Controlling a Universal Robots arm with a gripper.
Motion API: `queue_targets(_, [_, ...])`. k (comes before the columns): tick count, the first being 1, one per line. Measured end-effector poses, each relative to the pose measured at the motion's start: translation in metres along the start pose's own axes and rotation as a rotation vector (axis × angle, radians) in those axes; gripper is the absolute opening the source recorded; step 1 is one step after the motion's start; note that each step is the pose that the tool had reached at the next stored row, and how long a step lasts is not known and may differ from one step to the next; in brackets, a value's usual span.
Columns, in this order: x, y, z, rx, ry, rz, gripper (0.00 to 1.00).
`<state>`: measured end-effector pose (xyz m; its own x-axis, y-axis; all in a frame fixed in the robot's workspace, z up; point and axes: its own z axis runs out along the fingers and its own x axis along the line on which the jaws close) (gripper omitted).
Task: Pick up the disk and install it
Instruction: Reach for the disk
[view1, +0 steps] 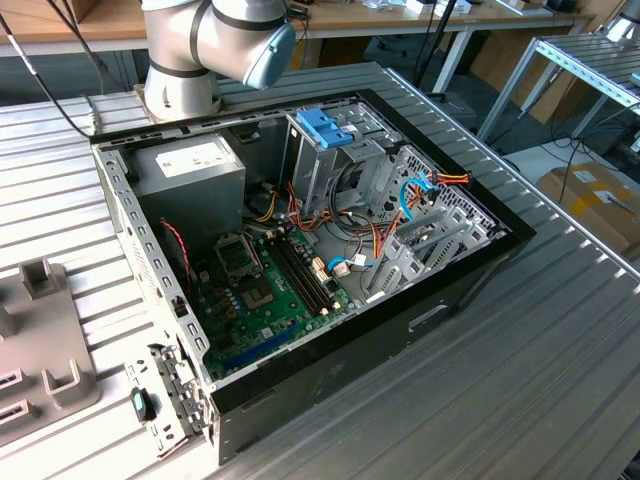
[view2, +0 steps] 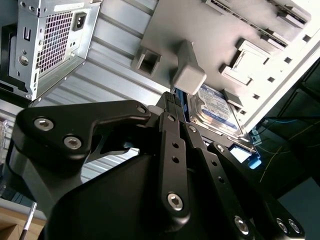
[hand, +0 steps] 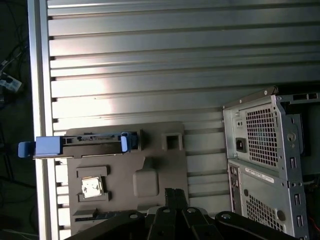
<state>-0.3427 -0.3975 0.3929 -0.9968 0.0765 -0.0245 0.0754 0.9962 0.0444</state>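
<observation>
Entry: my fingers (hand: 170, 196), closed on nothing, near grey holder (hand: 150, 175); disk (hand: 82, 145) seated at its edge; approach likely wants opening wide, squared across blue rails (hand: 45, 146).

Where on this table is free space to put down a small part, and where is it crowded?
The ribbed table is bare along the exterior view's right of the computer case. In the first wrist view, a bare strip also lies between the gray fixture tray and the case. Inside the case it is crowded with cables; the tray carries the disk.
</observation>
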Motion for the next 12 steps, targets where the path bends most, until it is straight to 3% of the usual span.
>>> queue_targets(12, [0.0047,-0.0004,-0.0001,0.0,0.0,0.0,0.11])
